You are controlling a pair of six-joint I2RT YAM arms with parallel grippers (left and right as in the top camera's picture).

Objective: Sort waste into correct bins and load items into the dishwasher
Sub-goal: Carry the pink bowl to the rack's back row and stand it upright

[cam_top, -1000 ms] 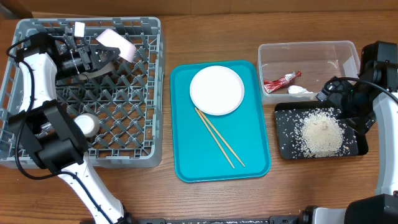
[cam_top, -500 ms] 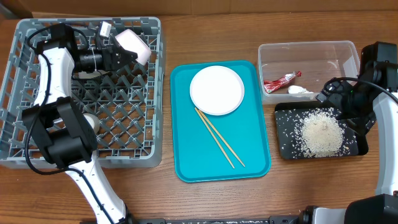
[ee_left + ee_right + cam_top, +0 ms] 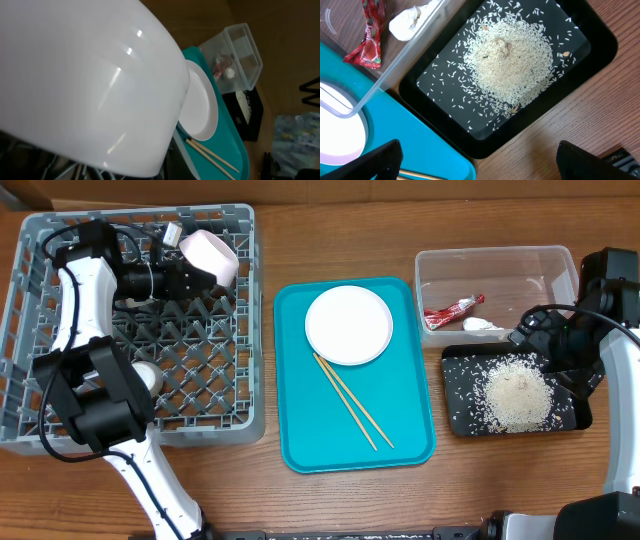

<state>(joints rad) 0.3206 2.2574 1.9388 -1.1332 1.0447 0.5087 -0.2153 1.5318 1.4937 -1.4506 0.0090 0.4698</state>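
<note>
Overhead, bowl: small white round bowl (image 3: 212,254) tilted between left gripper (image 3: 192,268) fingers, over grey lattice dish rack (image 3: 215,430)
Left fingers: grasping bowl
Right gripper (image 3: 485,162): fingers spread, empty; black rectangular tray (image 3: 590,50) of white rice grains (image 3: 512,65) beneath

Left fingers (image 3: 188,277) clamped, right fingers (image 3: 585,160) apart.

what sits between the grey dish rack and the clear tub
The teal tray, carrying the white plate and the chopsticks. The overhead view shows this.
</note>
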